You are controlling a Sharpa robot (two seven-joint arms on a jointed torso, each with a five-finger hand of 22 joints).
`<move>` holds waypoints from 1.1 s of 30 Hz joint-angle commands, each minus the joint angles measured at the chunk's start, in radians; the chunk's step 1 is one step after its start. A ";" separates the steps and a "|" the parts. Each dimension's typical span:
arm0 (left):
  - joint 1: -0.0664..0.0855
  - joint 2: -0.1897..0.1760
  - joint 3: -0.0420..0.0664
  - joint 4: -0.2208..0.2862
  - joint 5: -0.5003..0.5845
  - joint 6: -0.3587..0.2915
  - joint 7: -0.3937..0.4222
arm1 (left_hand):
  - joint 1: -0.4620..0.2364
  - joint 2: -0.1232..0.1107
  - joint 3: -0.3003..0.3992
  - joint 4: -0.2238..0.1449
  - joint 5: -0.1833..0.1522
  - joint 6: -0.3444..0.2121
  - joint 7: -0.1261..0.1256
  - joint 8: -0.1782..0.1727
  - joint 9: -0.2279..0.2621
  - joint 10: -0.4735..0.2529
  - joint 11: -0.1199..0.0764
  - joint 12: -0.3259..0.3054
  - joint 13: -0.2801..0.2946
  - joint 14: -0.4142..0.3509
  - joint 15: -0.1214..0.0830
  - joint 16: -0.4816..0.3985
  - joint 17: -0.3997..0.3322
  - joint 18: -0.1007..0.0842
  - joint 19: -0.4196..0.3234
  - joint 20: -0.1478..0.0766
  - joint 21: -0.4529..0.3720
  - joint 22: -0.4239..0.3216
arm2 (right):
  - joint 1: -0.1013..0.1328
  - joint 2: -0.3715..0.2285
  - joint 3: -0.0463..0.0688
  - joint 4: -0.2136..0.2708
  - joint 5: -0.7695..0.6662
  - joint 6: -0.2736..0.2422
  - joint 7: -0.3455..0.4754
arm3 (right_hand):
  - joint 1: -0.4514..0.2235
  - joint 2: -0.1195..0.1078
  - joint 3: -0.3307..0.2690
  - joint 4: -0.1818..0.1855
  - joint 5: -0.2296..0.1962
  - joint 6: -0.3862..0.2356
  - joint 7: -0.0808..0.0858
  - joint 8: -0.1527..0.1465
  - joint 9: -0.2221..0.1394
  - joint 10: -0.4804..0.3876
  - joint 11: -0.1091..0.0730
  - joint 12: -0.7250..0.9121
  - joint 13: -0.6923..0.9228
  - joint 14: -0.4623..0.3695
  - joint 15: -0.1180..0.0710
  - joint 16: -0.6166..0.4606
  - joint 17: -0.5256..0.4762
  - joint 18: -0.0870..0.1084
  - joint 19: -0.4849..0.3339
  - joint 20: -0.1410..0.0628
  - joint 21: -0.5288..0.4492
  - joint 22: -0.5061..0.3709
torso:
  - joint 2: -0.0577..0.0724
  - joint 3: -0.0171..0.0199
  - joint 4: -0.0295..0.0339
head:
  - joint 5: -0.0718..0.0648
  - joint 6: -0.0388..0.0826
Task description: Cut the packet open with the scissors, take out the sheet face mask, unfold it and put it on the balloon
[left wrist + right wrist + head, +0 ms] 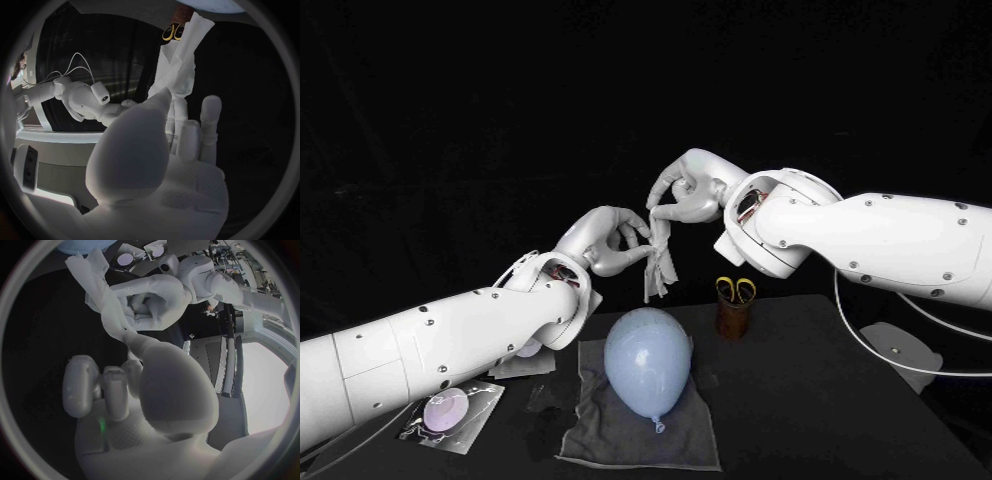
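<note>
**Sheet face mask (658, 258) is out of the pack, up in the air, not opened up yet**

Fingertips first: the right hand's fingers (659, 212) pinch the top end of the mask. The left hand's fingers (640, 236) reach for it a bit lower, from the side. So only the right hand (687, 197), not the left hand (610, 243), has hold of it. The mask hangs between them as a narrow, crumpled white strip, above the far half of the table.

Progress as I'd judge it: cutting and pulling out are done, and unfolding has barely got going. Spreading it flat and laying it on the balloon (646, 365) are both left.

The balloon lies on a grey cloth (610, 440) near the middle of the table's front edge, well below the mask. The scissors (736, 290) stand handles-up in a brown cup (733, 322) just beyond it. The packet (444, 412) lies at the front left corner.

Writing: the packet has a pale round patch, but I can't read anything on it, and I can't see a brand anywhere.
</note>
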 commanded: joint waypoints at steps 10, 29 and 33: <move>0.001 0.003 0.001 0.011 -0.023 0.018 0.035 | 0.069 -0.010 0.071 -0.028 0.003 0.006 -0.023 -0.011 -0.020 0.001 -0.016 0.009 -0.002 0.008 -0.013 0.005 0.005 -0.002 0.012 -0.016 0.021 0.016 | 0.000 0.000 0.001 -0.008 -0.005 -0.006 0.012 | -0.008 0.000 0.008 -0.002 0.002 -0.004 0.003 0.008 0.001 0.051 -0.005 0.005 0.107 0.110 0.002 0.004 0.263 -0.011 0.027 0.001 0.005 0.198 | 0.000 0.0002 0.0000 | 0.001 -0.002; 0.000 0.000 -0.001 0.015 -0.033 0.057 0.058 | -0.021 -0.082 0.393 -0.189 0.002 0.029 -0.015 -0.071 -0.092 -0.004 -0.010 0.016 -0.016 0.000 -0.012 0.002 0.010 -0.002 -0.036 -0.021 0.127 0.082 | 0.000 -0.002 0.001 -0.016 -0.003 -0.008 0.016 | -0.009 0.000 0.010 -0.003 0.002 -0.004 0.003 0.008 0.002 0.050 -0.005 0.003 0.105 0.110 0.002 0.004 0.263 -0.011 0.027 0.001 0.004 0.198 | 0.001 -0.0004 -0.0005 | 0.000 -0.006; -0.001 0.002 -0.001 0.014 -0.017 0.047 0.070 | -0.107 -0.090 0.343 -0.168 0.001 0.023 -0.013 -0.070 -0.090 -0.006 -0.009 0.036 -0.006 0.002 -0.006 0.003 0.012 -0.003 -0.045 -0.011 0.112 0.072 | 0.000 -0.002 0.001 -0.011 -0.003 -0.006 0.016 | -0.009 0.000 0.010 -0.003 0.002 -0.004 0.003 0.008 0.002 0.050 -0.005 0.003 0.105 0.110 0.002 0.004 0.263 -0.011 0.027 0.001 0.004 0.198 | 0.000 -0.0002 0.0001 | 0.001 -0.005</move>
